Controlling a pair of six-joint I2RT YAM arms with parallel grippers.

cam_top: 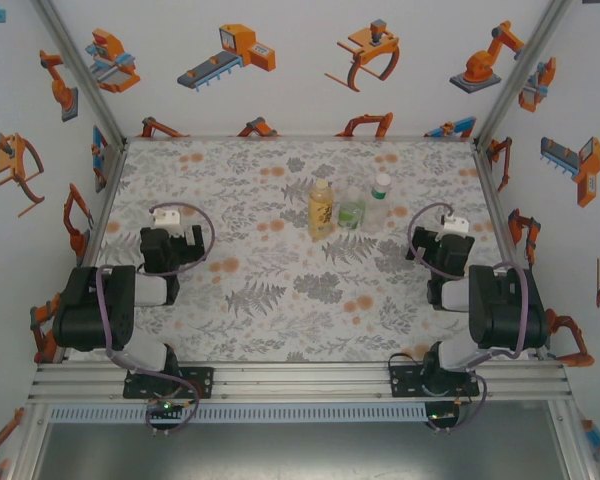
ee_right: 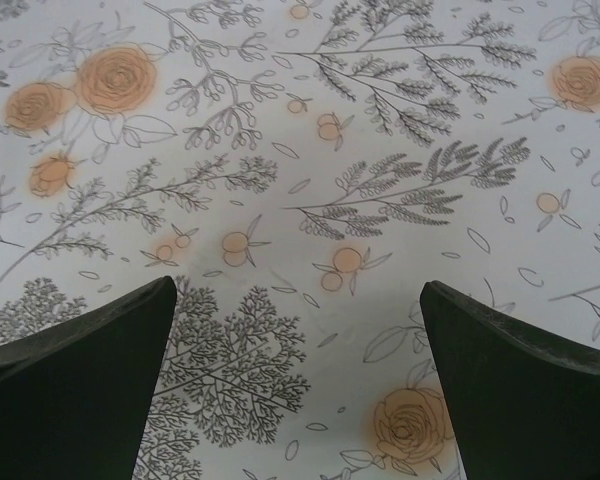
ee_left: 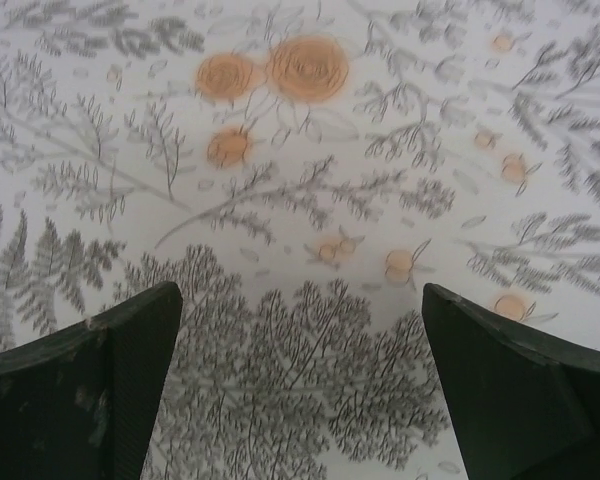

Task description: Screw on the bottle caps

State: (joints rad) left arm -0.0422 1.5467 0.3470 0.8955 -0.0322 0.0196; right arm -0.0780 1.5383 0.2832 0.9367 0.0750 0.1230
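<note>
Your three bottles (cam_top: pixel 351 212) are bunched together on the floral table (cam_top: pixel 240 300), right of centre toward the back, with a white cap (cam_top: pixel 382 180) on the rightmost one. Your left gripper (ee_left: pixel 300 290) and right gripper (ee_right: pixel 298 287) are both spread wide over bare table, holding nothing.

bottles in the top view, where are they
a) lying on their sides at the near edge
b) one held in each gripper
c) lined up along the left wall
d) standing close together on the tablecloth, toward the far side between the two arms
d: the amber bottle, the squat green-tinted bottle and the clear bottle stand upright in a tight group on the tablecloth.
</note>
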